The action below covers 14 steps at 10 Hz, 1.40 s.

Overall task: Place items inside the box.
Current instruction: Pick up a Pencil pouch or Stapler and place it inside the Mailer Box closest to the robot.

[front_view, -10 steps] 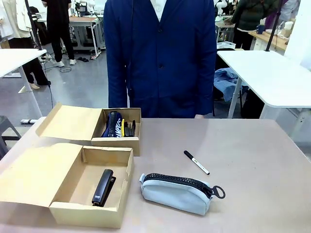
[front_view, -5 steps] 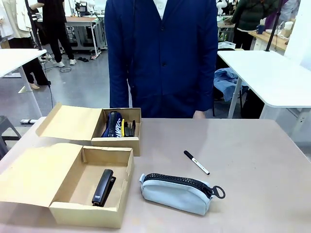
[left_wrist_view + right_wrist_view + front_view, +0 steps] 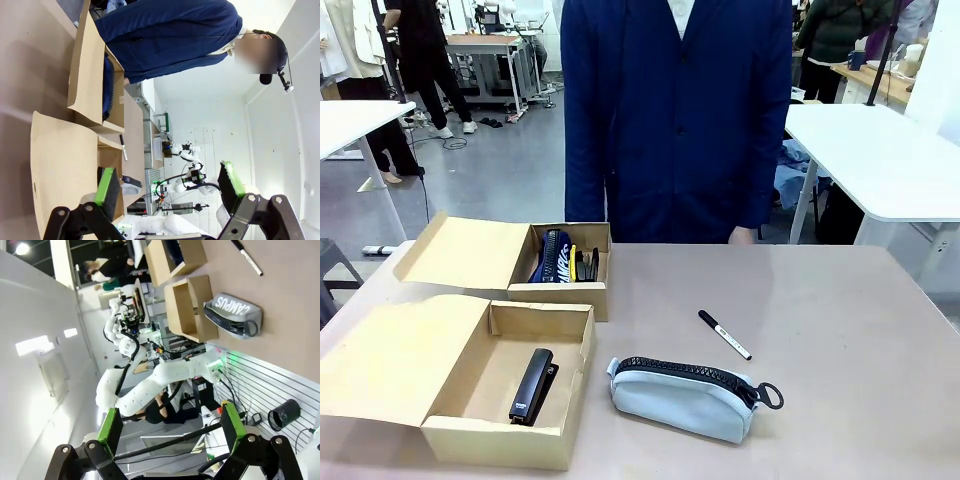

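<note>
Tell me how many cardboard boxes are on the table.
2. The nearer box sits at the robot's front left, lid open, with a black stapler inside. The farther box stands just behind it, also open, with a navy pouch inside. None seems hidden.

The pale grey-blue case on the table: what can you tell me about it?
The pale grey-blue case is a soft, fabric-looking pouch, long and rounded, resting on the table with its black zip on top, seemingly closed, ending in a black ring pull at its right end. The right wrist view shows white lettering, CAMPUS, on one side. It sits just right of the near cardboard box; the black marker lies beyond it, apart.
</note>
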Available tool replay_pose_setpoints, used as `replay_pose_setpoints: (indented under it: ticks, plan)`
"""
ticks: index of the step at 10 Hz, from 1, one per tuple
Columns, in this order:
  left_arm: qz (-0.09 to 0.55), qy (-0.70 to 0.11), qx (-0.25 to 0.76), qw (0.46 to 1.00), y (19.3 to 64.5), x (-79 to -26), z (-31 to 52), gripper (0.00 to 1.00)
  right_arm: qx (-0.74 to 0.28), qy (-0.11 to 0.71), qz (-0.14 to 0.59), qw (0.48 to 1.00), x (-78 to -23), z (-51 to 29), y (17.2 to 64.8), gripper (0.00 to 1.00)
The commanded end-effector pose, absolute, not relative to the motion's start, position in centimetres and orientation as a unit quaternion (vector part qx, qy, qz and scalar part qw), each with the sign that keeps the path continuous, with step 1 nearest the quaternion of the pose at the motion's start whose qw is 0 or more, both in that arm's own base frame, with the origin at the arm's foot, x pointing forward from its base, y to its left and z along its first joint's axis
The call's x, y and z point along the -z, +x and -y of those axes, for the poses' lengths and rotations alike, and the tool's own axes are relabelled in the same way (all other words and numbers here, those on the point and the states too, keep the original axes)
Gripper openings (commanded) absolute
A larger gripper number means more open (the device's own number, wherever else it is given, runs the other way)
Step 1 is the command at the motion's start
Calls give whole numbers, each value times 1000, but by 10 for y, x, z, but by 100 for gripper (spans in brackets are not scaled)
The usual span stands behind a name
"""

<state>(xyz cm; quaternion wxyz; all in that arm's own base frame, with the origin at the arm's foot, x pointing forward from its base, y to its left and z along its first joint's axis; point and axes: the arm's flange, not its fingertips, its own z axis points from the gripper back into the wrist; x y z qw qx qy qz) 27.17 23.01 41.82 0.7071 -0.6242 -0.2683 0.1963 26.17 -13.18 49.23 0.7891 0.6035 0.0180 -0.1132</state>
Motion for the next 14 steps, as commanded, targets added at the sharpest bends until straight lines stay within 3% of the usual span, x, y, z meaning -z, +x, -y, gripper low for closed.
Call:
replay_pose_setpoints:
  ticks: [1, 14]
  plan:
    - [275, -626, -186, 705, 271, -420, -229, 100, 123, 610, -21, 783, -499, 131, 262, 100]
    - [275, -626, -186, 705, 271, -420, -229, 100, 123, 610, -21, 783, -499, 131, 262, 100]
